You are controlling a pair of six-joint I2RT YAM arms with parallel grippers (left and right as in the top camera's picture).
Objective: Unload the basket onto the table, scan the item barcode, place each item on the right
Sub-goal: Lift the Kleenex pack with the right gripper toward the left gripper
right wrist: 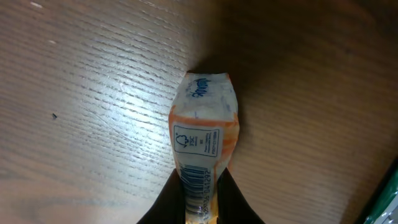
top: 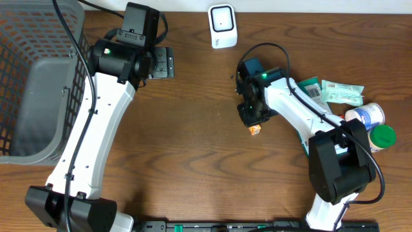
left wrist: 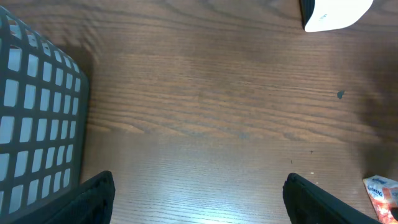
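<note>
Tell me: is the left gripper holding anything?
No, the left gripper is open, and only the bare wood of the table shows between its jaws.

The left hand (left wrist: 199,180) hangs over bare brown tabletop (left wrist: 205,106), its two dark fingers (left wrist: 93,202) poking in at the bottom corners, spread wide with nothing between them. A grey mesh basket (left wrist: 34,118) fills the left edge, its wall just beside the left finger. A white scanner (left wrist: 333,14) is cut off by the top right corner. An orange-and-white packet (left wrist: 382,191) lies at the lower right edge, partly out of frame. A small dark speck (left wrist: 340,94) marks the wood at right.
</note>
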